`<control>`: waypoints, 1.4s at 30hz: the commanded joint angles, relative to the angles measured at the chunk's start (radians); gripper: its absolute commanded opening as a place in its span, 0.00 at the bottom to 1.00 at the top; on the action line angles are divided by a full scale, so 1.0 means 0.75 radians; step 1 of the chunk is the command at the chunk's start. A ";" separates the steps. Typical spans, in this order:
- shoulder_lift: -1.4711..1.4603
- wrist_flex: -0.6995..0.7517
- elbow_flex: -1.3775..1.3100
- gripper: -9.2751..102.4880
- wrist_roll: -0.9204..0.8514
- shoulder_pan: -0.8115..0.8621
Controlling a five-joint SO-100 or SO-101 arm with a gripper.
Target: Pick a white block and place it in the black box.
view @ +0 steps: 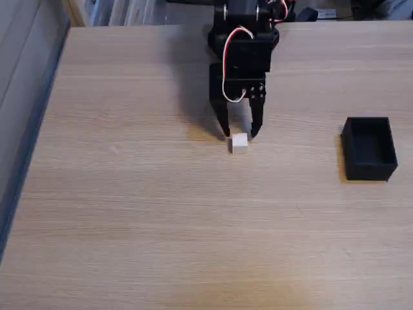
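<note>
— Pale wood-grain worktop [161,213], seen from a fixed view; grey wall panel along the left edge, shelving blurred at the top.

— And on it?

— White block [239,143] near the centre, resting flat. Black box [369,148] well apart, toward the right edge, open-topped and apparently empty.

— Position of the arm?

— Gripper [239,131] pointed down from the far side, white and red wires looped across its body. Fingers [223,123] spread apart, tips just behind the block and straddling its width; no contact discernible.

— Step in hand?

— Probably the approach to the pick; nothing grasped, nothing placed.

— Next move?

— Likely a short descent to bracket the block squarely, then closing. Little spare width, so careful centring needed.
</note>
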 commanded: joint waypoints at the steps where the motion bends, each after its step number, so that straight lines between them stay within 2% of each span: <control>1: -0.057 -0.029 -0.076 0.27 0.014 0.004; 12: -0.233 -0.131 -0.160 0.26 0.006 0.012; 19: -0.250 -0.127 -0.172 0.09 0.018 0.010; 30: -0.092 -0.004 -0.164 0.08 0.037 -0.047; 42: 0.151 0.229 -0.256 0.08 0.192 -0.399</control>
